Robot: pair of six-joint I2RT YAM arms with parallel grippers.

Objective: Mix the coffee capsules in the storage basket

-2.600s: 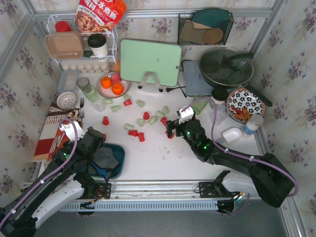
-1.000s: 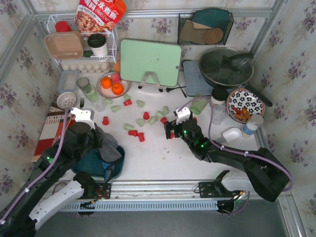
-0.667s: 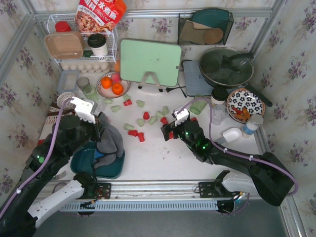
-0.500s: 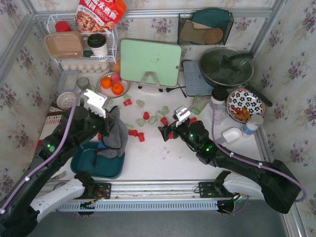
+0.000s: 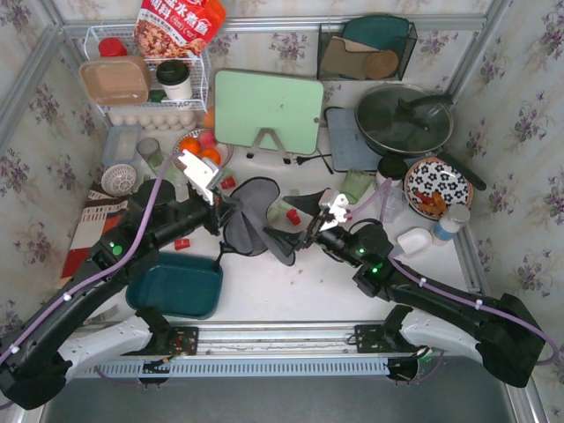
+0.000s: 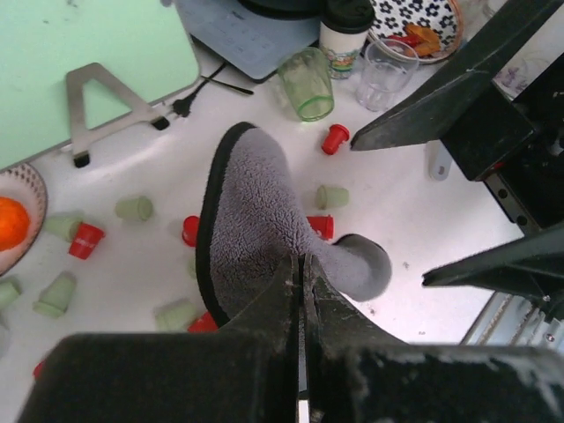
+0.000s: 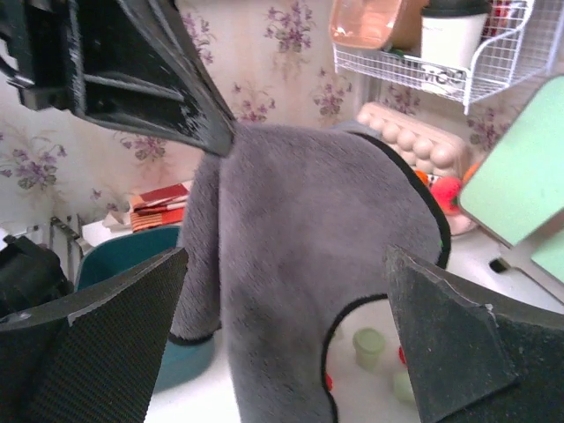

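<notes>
My left gripper (image 5: 229,211) is shut on a grey fleece cloth (image 5: 256,216), which hangs above the middle of the table and hides some of the coffee capsules. In the left wrist view the gripper (image 6: 301,264) pinches the cloth (image 6: 256,220) at its top, with several red and green capsules (image 6: 332,196) loose on the table around it. My right gripper (image 5: 289,225) is open just right of the cloth; in its own view the gripper (image 7: 282,344) faces the cloth (image 7: 308,229) without touching it. The teal storage basket (image 5: 176,284) sits front left, showing only its bare floor.
A green glass (image 6: 308,84) and a clear glass (image 6: 383,75) stand behind the capsules. A plate of oranges (image 5: 196,150), a green cutting board (image 5: 269,110), a lidded pan (image 5: 404,119) and a floral bowl (image 5: 438,187) line the back and right.
My left arm has lifted the grey cloth out of the basket and carried it right, over the capsules. My right gripper has turned left toward the cloth, still open.
</notes>
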